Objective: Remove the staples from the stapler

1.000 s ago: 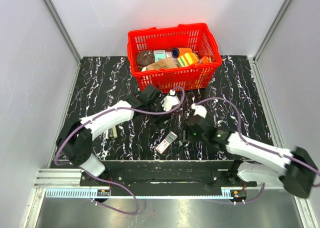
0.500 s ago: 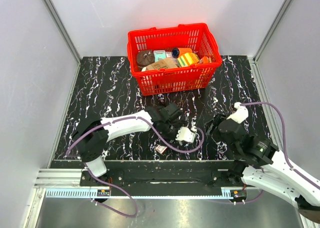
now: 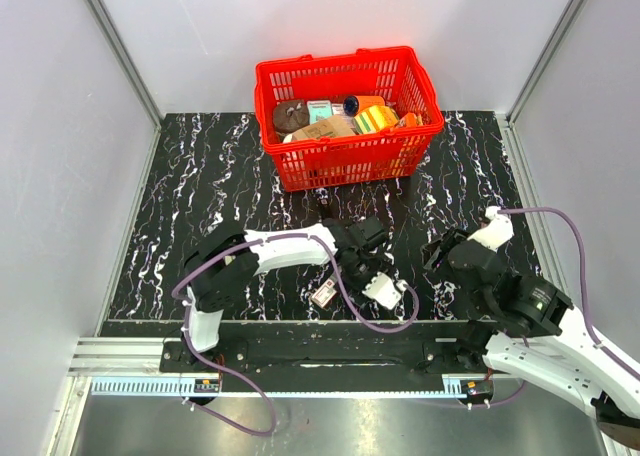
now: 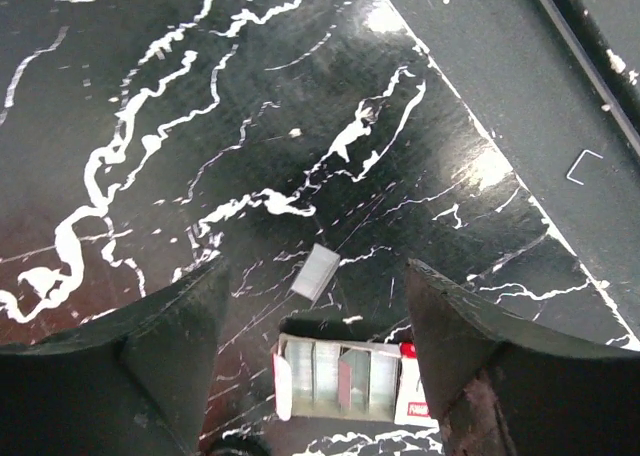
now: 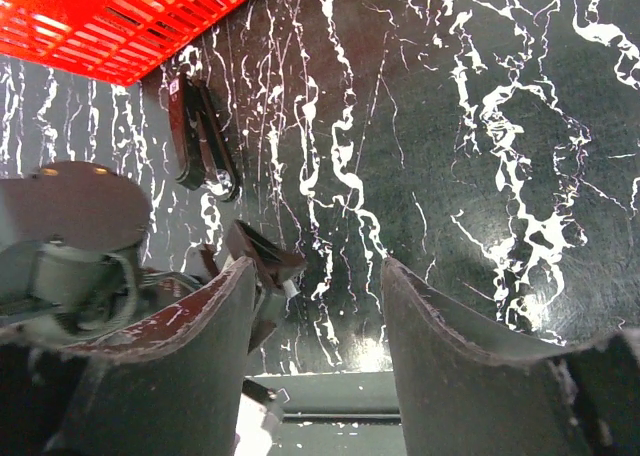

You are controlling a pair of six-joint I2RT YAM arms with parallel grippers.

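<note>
Robot lab cell: white panel walls [image 3: 60,176], aluminium frame posts [image 3: 116,48], black marbled tabletop [image 3: 200,171].
</note>
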